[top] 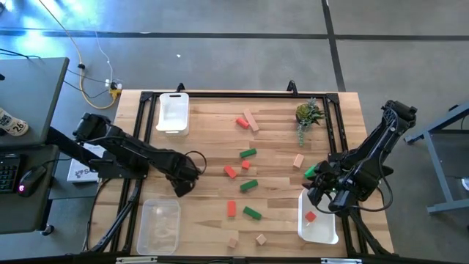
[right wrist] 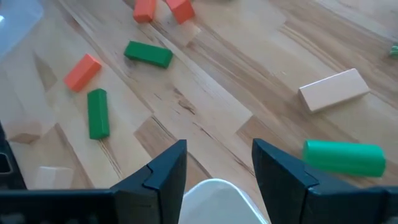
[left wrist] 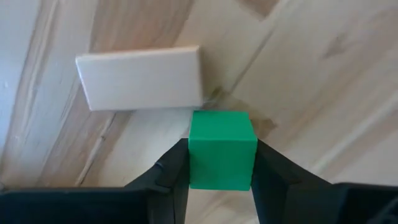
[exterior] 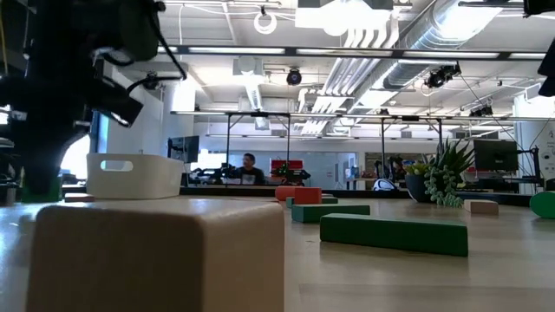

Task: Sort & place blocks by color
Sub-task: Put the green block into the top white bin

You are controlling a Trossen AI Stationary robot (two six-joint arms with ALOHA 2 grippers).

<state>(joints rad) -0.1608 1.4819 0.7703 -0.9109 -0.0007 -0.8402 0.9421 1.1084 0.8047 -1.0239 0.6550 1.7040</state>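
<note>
The left gripper [left wrist: 221,171] sat low over the worktop [top: 278,147] at about 8 o'clock from its centre, with its jaws drawn in against both sides of a green cube [left wrist: 222,148]. A plain tan block [left wrist: 140,78] lay flat just beyond that cube, nearly touching its far edge. The right gripper [right wrist: 217,168] hung at about 4 o'clock, above the far rim of a white tray [top: 319,224] holding one red block [top: 311,216]; its jaws stood partly apart with nothing between them. A green bar [right wrist: 343,155] lay just beside that gripper. Across the middle of the worktop were scattered more red, green and tan blocks [top: 248,170]. A clear tray [top: 159,226] sat at 7 o'clock, a second white tray [top: 173,112] at 11 o'clock, and a small potted plant [top: 308,114] at 1 o'clock.
</note>
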